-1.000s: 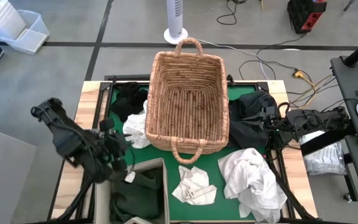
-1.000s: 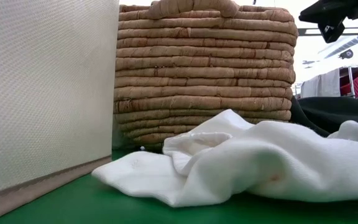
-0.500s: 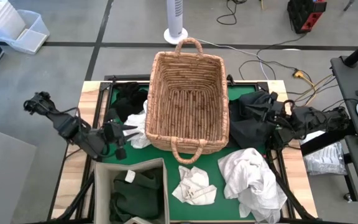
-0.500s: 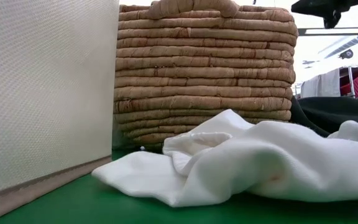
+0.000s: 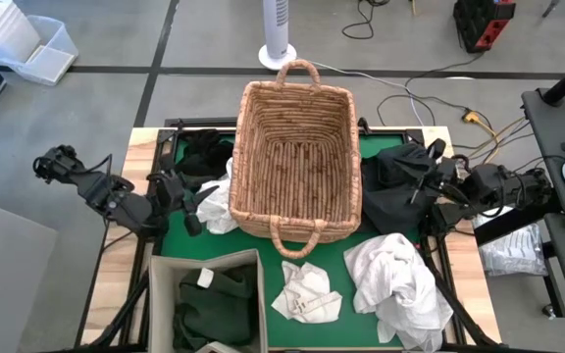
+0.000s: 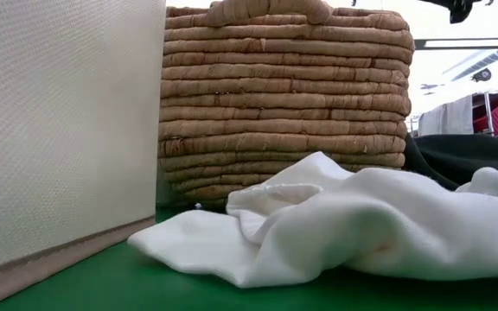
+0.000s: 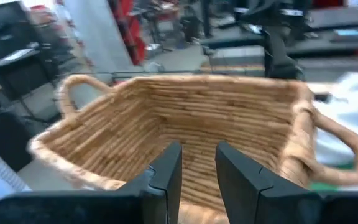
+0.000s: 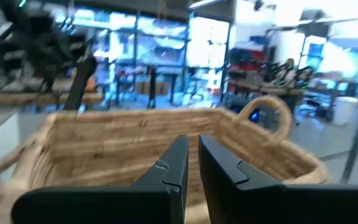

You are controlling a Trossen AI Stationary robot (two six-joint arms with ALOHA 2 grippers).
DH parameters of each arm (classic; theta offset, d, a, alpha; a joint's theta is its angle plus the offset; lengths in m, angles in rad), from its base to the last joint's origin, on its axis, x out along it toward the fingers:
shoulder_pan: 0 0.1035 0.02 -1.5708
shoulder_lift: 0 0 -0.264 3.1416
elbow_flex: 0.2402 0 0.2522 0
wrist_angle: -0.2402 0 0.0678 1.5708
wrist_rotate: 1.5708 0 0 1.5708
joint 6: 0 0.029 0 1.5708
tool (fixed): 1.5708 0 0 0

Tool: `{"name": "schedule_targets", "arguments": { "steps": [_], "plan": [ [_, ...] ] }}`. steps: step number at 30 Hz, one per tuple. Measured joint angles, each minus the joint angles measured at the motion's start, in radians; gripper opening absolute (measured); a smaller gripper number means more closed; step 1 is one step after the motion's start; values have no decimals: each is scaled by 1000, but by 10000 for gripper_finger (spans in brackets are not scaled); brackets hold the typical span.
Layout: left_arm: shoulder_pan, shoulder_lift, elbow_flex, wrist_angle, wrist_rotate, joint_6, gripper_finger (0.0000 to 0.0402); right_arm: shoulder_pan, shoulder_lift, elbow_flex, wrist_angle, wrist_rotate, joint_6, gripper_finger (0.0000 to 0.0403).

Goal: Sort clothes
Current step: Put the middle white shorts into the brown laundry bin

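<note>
High view shows the left gripper (image 5: pixel 192 201) just beside a white garment (image 5: pixel 216 206), its fingers narrowly apart and holding nothing. Beside them stands the wicker basket (image 5: pixel 297 162). Across it, the right gripper (image 5: pixel 412 183), pressed together, hangs over dark clothes (image 5: pixel 388 196).

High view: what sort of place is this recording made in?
Probably a robotics lab or workshop. A bare concrete floor with loose cables surrounds the wood-edged table, a pedestal fan stands behind it, and more arm rigs show in the room beyond.
</note>
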Motion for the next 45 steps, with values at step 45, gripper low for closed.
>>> {"name": "schedule_targets", "arguments": {
  "steps": [45],
  "plan": [
    [-20, 98, -3, -42, -5, 19, 78, 104, 628, 751, -608, -370, 143, 31]
  ]
}}
